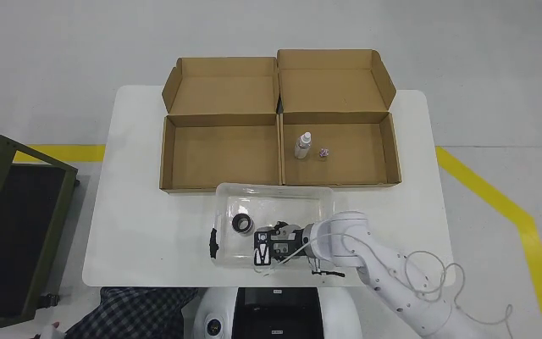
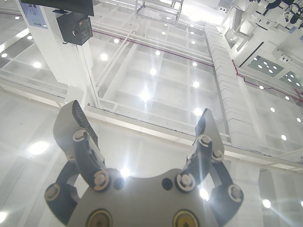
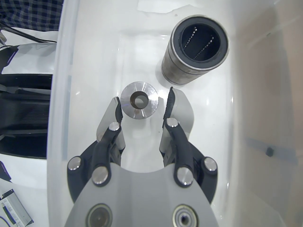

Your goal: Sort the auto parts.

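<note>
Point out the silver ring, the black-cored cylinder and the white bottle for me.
silver ring (image 3: 151, 101): right wrist view, flat face beside the bore.
black-cored cylinder (image 3: 176, 67): right wrist view, grey side wall.
white bottle (image 1: 303, 147): top view, its body.

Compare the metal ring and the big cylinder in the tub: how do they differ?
The ring is smaller and shorter than the cylinder. The ring is bright metal; the cylinder is duller with a black rim. The ring sits inside the open right gripper; the cylinder stands beside it, untouched. Both stand hole-up in the tub.
</note>
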`<state>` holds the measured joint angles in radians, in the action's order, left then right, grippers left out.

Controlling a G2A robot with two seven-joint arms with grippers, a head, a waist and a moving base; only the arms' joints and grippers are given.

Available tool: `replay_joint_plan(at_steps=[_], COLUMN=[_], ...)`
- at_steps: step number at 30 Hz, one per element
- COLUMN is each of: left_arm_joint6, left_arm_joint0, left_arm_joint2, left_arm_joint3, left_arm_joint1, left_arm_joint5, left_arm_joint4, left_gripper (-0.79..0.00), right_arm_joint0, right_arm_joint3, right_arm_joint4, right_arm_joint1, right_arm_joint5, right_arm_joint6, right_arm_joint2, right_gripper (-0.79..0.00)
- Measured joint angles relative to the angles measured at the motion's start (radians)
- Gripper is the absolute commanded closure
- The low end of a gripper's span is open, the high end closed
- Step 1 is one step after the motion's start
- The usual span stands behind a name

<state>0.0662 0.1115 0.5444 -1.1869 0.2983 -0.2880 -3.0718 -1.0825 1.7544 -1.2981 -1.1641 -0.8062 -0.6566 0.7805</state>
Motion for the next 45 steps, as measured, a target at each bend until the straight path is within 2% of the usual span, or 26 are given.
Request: replay_joint_plan(at_steps=[4, 6, 8, 9, 11, 12, 20, 29, 35, 45], left_arm_joint6=[0.0, 0.0, 0.0, 0.0, 0.0, 0.0, 0.0, 0.0, 0.0, 0.0], left_arm_joint0=[0.0, 0.0, 0.0, 0.0, 0.0, 0.0, 0.0, 0.0, 0.0, 0.0], left_arm_joint2=[0.0, 0.0, 0.0, 0.0, 0.0, 0.0, 0.0, 0.0, 0.0, 0.0], left_arm_joint3=[0.0, 0.0, 0.0, 0.0, 0.0, 0.0, 0.0, 0.0, 0.0, 0.0], left_arm_joint1=[0.0, 0.0, 0.0, 0.0, 0.0, 0.0, 0.0, 0.0, 0.0, 0.0], left_arm_joint5=[0.0, 0.0, 0.0, 0.0, 0.0, 0.0, 0.0, 0.0, 0.0, 0.0], left_arm_joint4=[0.0, 0.0, 0.0, 0.0, 0.0, 0.0, 0.0, 0.0, 0.0, 0.0], left_gripper=[-0.785, -0.785, -0.785, -0.785, -0.785, -0.785, -0.785, -0.785, -0.785, -0.785], right_arm_joint0=[0.014, 0.02, 0.025, 0.028, 0.032, 0.035, 0.038, -0.01, -0.049, -0.102], right_arm_joint3=[-0.014, -0.021, -0.027, -0.032, -0.037, -0.041, -0.028, 0.057, 0.102, 0.127], right_arm_joint4=[0.005, 0.008, 0.013, 0.017, 0.024, 0.027, 0.053, 0.082, 0.116, 0.21], right_arm_joint1=[-0.004, -0.006, -0.007, -0.008, -0.009, -0.01, -0.004, 0.025, 0.044, 0.068], right_arm_joint5=[0.008, 0.008, 0.008, 0.008, 0.005, 0.002, -0.03, -0.073, -0.086, -0.11], right_arm_joint6=[0.004, 0.006, 0.008, 0.01, 0.014, 0.015, 0.019, 0.041, 0.101, 0.277], right_arm_joint2=[-0.01, -0.013, -0.016, -0.018, -0.021, -0.022, -0.007, 0.073, 0.144, 0.274], right_gripper=[-0.339, -0.305, -0.243, -0.163, -0.071, 0.0, 0.0, 0.0, 0.0, 0.0])
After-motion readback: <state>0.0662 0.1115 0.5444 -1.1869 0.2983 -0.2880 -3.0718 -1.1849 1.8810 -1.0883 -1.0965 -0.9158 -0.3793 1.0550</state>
